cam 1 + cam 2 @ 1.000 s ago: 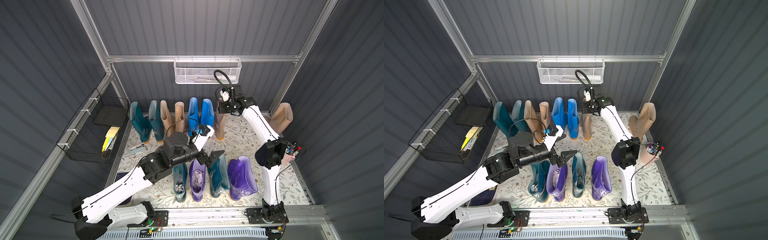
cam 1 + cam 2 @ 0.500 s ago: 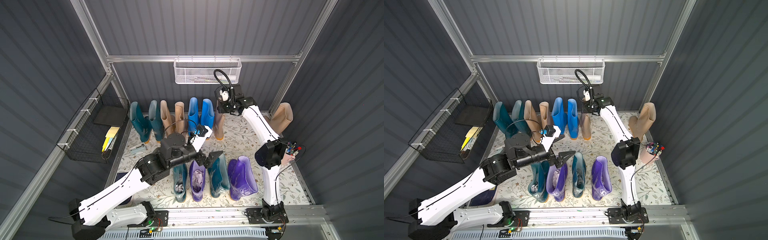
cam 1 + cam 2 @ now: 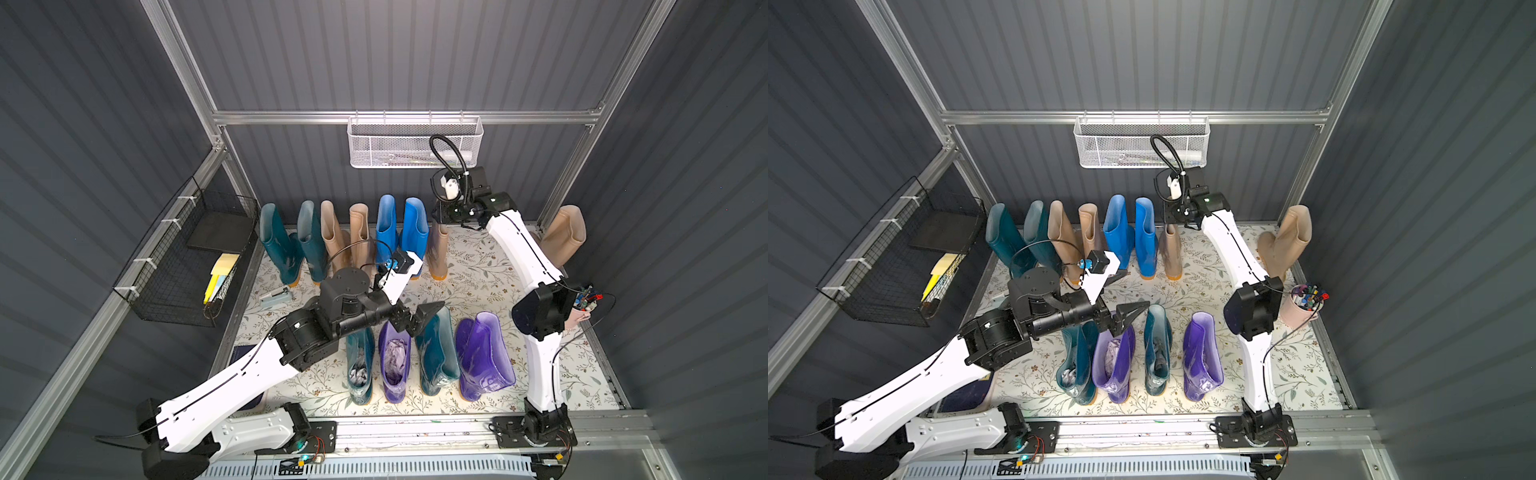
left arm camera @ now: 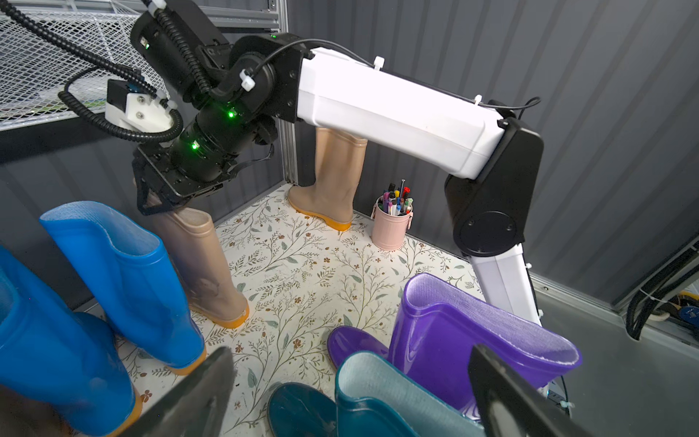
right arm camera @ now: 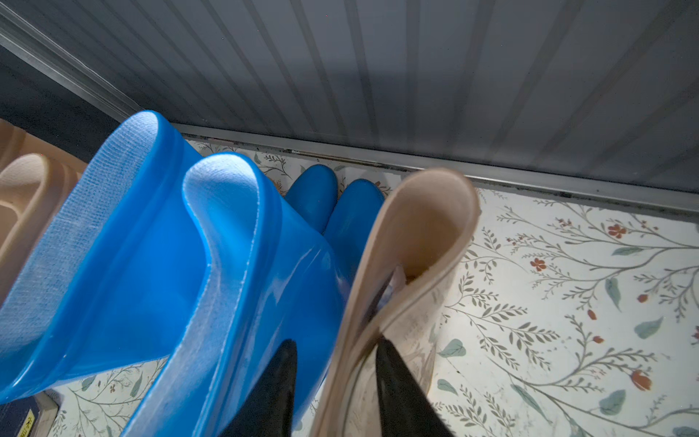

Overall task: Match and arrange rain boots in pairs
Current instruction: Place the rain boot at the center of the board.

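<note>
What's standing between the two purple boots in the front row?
A dark teal boot stands between the stuffed purple boot and the other purple boot; both top views show it.

The floral mat (image 3: 469, 286) lies bare between the back row of tall glossy rubber boots (image 3: 357, 232) and the front row of four teal and purple boots (image 3: 436, 353); there I can pass. The front boots stand close together. At the right wall, a pink cup of pens (image 3: 1298, 311) and a beige rubber boot (image 3: 1287, 241) stand in the way.
</note>
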Tool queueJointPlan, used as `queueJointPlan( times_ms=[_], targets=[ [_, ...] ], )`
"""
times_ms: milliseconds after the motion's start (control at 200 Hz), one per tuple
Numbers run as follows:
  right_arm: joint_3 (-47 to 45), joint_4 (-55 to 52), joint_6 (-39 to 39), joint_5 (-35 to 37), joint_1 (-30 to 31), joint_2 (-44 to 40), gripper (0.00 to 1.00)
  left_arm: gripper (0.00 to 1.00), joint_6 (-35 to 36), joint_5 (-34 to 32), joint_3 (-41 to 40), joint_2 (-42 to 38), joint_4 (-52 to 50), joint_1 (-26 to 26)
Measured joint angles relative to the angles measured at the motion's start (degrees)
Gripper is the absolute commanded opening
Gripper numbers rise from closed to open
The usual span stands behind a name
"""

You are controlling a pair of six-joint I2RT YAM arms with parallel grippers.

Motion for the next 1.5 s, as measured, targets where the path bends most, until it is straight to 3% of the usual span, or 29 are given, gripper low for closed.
queueJointPlan(
  times_ms=[800,1226,1501],
  targets=[
    [-0.6,0.2,-0.8,3.1,0.0,-5.8,0.67,0.99,0.0,-1.5,-2.5,-4.3,-1.0,0.0],
    [-2.2,-0.3,-0.7,4.4,-0.7,-9.4,0.73,0.99,0.0,-2.1,-3.0,-6.4,-1.1,0.0],
    [-7.4,0.0,-0.8,5.4,-4.5,-14.9,0.78,1.0,0.0,-2.5,-3.3,-6.5,-1.1,0.0]
  ],
)
